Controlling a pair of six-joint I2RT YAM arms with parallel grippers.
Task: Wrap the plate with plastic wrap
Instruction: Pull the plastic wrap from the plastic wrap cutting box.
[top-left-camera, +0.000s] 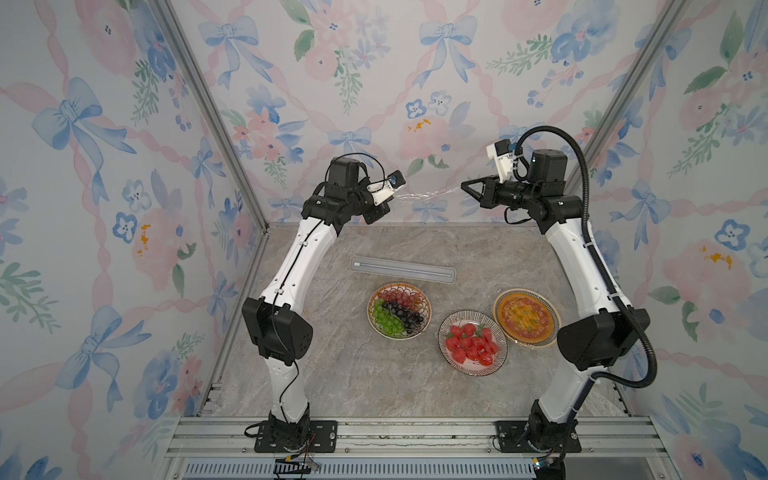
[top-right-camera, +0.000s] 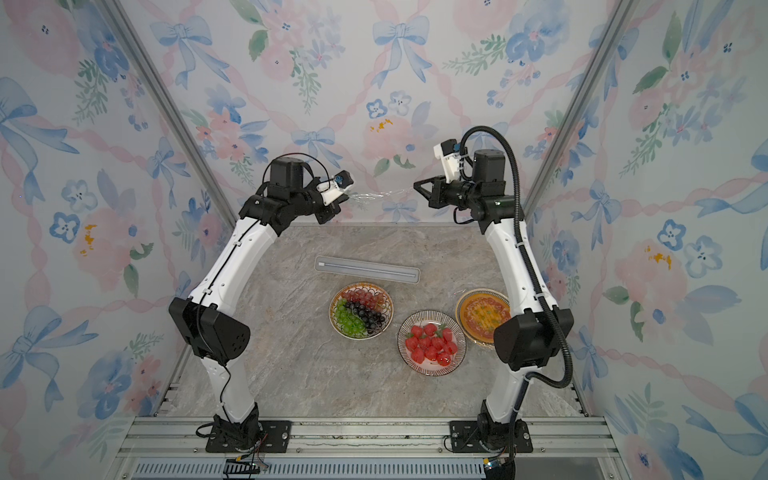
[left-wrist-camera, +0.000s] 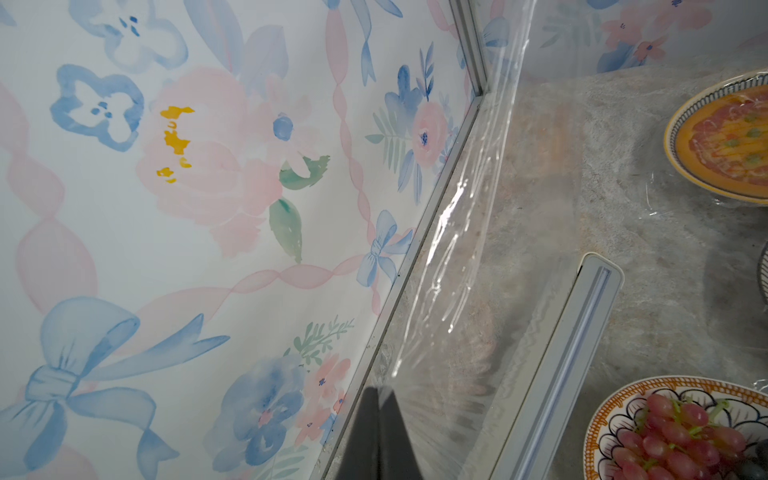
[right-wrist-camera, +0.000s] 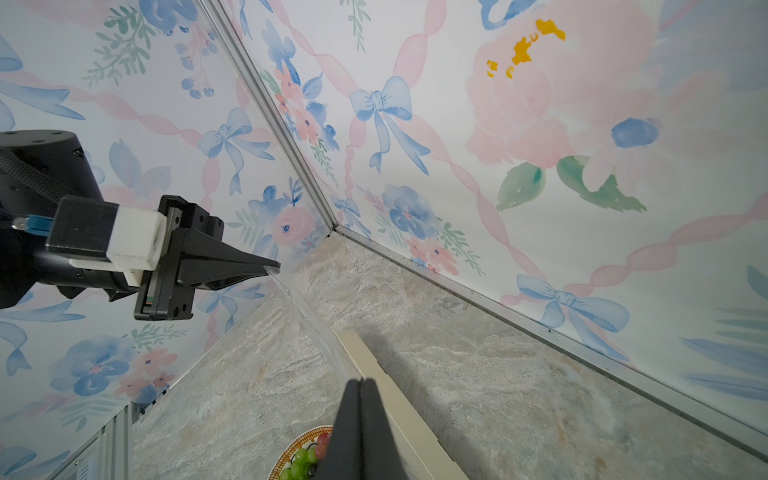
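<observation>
A sheet of clear plastic wrap (top-left-camera: 428, 194) (top-right-camera: 380, 194) hangs stretched between my two grippers, high above the back of the table. My left gripper (top-left-camera: 394, 198) (left-wrist-camera: 380, 390) is shut on one end of the film (left-wrist-camera: 478, 249). My right gripper (top-left-camera: 463, 185) (right-wrist-camera: 362, 381) is shut on the other end, facing the left gripper (right-wrist-camera: 272, 266). Below stand three plates: one with grapes (top-left-camera: 424, 303), uncovered, one with strawberries (top-left-camera: 457, 322), and an orange-rimmed one (top-left-camera: 550, 332) with crinkly film over it.
The long narrow cream wrap box (top-left-camera: 402, 270) (left-wrist-camera: 561, 374) (right-wrist-camera: 395, 395) lies flat behind the grape plate. Floral walls close in the back and both sides. Both arm bases stand at the front rail.
</observation>
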